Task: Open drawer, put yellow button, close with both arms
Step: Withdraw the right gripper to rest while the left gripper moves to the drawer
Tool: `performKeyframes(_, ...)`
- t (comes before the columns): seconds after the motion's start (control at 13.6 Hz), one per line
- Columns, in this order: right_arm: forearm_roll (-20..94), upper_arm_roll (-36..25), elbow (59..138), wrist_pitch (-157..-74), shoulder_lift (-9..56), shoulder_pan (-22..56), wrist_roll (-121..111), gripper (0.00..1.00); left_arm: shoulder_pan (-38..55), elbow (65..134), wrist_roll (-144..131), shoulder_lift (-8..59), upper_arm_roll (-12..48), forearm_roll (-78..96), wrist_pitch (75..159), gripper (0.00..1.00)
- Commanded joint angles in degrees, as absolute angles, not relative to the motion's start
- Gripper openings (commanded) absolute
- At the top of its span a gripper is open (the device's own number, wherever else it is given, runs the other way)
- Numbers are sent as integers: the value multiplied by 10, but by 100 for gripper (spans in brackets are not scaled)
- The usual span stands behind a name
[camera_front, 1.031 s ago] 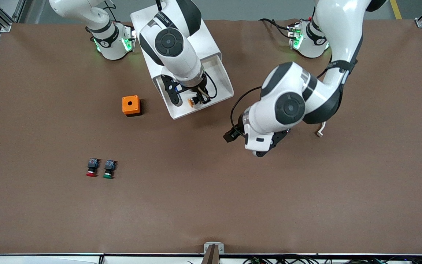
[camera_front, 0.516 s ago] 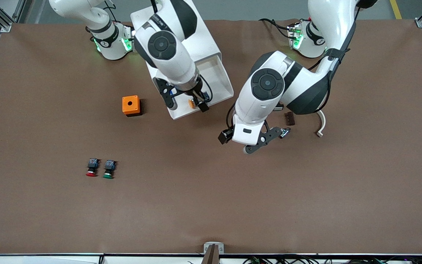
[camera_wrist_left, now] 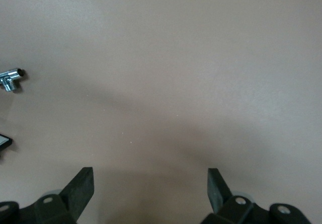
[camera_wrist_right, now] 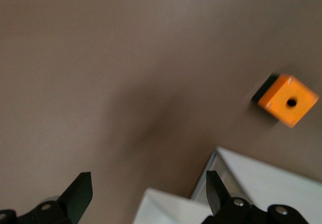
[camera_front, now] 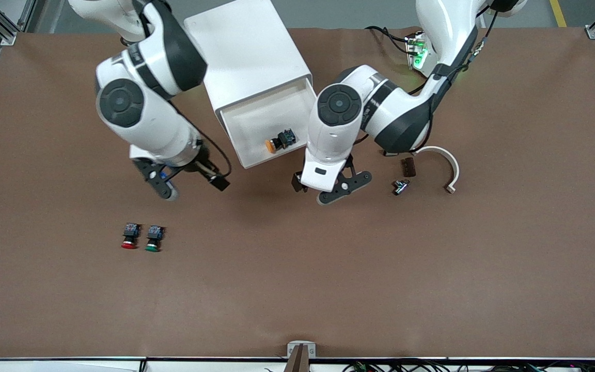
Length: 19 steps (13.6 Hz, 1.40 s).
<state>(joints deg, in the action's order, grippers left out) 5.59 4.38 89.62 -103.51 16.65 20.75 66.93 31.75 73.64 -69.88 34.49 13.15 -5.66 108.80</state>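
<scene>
The cabinet (camera_front: 246,57) stands near the robots' bases with its top drawer (camera_front: 248,121) pulled open. The yellow button (camera_front: 279,140) lies on its side in the drawer, touched by neither gripper. My right gripper (camera_front: 192,186) is open and empty over the bare table beside the drawer, toward the right arm's end. Its wrist view shows its gripper (camera_wrist_right: 147,183) open, with white cabinet edges (camera_wrist_right: 261,183) beneath. My left gripper (camera_front: 344,188) is open and empty over the table just in front of the drawer's corner. Its wrist view shows its gripper (camera_wrist_left: 149,176) over bare table.
A red button (camera_front: 128,236) and a green button (camera_front: 153,238) lie nearer the front camera. An orange box (camera_wrist_right: 289,99) shows only in the right wrist view. A brown block (camera_front: 408,167), a metal fitting (camera_front: 400,186) (camera_wrist_left: 10,78) and a white curved piece (camera_front: 447,160) lie near the left arm.
My right gripper released the yellow button into the drawer and swung out toward the right arm's end. My left gripper moved closer to the drawer's front.
</scene>
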Motion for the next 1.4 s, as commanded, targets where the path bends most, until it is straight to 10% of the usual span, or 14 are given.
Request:
performKeyframes(0.0,13,54,879,-1013,159,146,533,100,337,737,-704,354,127,-76,1095,99)
performKeyframes(1.33,-30,54,881,-971,69,-88,-10,100,410,753,-700,365,128,117,1094,99)
